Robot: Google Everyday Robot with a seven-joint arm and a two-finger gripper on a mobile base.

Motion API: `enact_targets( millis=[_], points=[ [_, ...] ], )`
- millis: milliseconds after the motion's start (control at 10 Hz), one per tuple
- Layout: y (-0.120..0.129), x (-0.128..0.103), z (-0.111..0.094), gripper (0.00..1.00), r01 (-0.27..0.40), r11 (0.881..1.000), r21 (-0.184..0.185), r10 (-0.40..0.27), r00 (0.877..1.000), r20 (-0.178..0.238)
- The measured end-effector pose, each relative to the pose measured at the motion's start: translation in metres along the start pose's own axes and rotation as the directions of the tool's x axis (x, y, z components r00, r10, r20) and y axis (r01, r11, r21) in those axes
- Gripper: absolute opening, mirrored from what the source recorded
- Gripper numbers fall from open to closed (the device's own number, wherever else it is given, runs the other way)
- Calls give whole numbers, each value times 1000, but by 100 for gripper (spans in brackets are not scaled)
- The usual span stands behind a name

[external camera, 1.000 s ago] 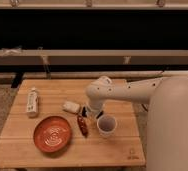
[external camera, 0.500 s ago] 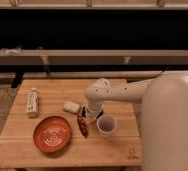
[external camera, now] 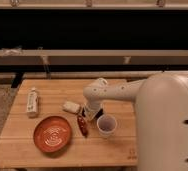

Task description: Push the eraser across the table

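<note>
Near the middle of the bench [external camera: 119, 145], the gripper [external camera: 91, 114] hangs low from the bent white arm [external camera: 118, 92], pointing down to the wood. Whether the jaws are open or closed I cannot tell, and nothing is seen held. The eraser [external camera: 98, 113] lies just beside the gripper, on its right side in the picture. A white cup [external camera: 106, 125] stands near, in front of the eraser. A red oblong object [external camera: 82, 125] lies close by, a pale cream block [external camera: 71, 106] further left, then an orange plate [external camera: 52, 134] and a white bottle [external camera: 32, 101]. Light wooden slats form the bench top; behind it run pale rails [external camera: 62, 54] before a dark background.
</note>
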Motion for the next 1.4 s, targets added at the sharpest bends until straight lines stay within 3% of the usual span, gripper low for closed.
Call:
enact_targets(
  millis=[500,1000,1200,1300,1400],
  points=[
    [-26,-29,7,0,-43,999,-14,44,998,50],
    [-29,-29,6,0,-47,999,-12,47,998,51],
    [-48,-39,4,0,-85,996,-13,86,992,87],
    [-82,-53,-1,0,-135,991,-18,136,981,136],
    [-99,-60,-5,0,-169,985,-25,170,971,166]
  ],
)
